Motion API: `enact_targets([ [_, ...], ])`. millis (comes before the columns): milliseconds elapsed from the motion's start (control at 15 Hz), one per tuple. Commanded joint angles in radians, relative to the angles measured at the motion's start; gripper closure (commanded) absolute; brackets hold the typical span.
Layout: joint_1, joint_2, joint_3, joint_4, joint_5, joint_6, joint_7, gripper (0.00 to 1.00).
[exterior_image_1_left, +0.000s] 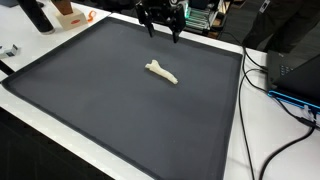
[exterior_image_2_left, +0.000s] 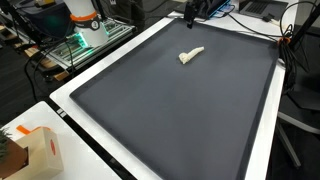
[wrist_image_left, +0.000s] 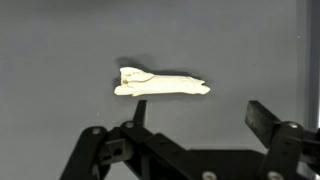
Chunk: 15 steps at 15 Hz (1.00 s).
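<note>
Cream toy (shuttle-shaped), flat on dark mat, well apart from pincer, jaws spread, empty.

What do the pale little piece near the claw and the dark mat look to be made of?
The pale piece: probably hard plastic or resin, cream with a slight sheen; its moulded ridges and crisp edges suggest something rigid, though bone or wood is possible.
The mat: seems rubber or foam, dark grey and matt; even surface, no glare, raised rim.
</note>
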Motion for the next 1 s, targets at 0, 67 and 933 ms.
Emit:
enact_targets([
  [0,0.053,0.035,0.015,0.072,-0.146,-0.044,0.045,0.0],
  [67,0.068,0.04,0.021,0.08,-0.186,-0.037,0.037,0.0],
  [933,0.204,0.143,0.061,0.069,-0.569,0.131,-0.059,0.0],
])
